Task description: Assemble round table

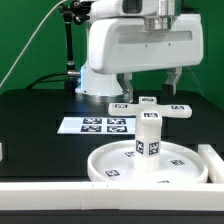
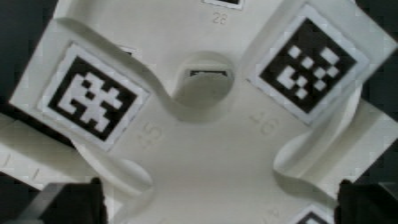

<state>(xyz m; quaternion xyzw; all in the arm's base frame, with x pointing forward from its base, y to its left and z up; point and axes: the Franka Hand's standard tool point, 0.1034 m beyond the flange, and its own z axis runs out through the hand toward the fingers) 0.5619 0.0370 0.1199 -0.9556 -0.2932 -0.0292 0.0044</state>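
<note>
Round disc (image 1: 150, 168) (post (image 1: 148, 135) upright on it), tool (image 1: 148, 88) released above cross-shaped piece (image 1: 150, 106).

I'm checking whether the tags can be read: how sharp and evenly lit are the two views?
Exterior view: soft, low detail; tags on the post and disc blurred. Wrist view: cross-shaped piece fills the frame, tags large but slightly blurred, dark shadow at the edges.
</note>
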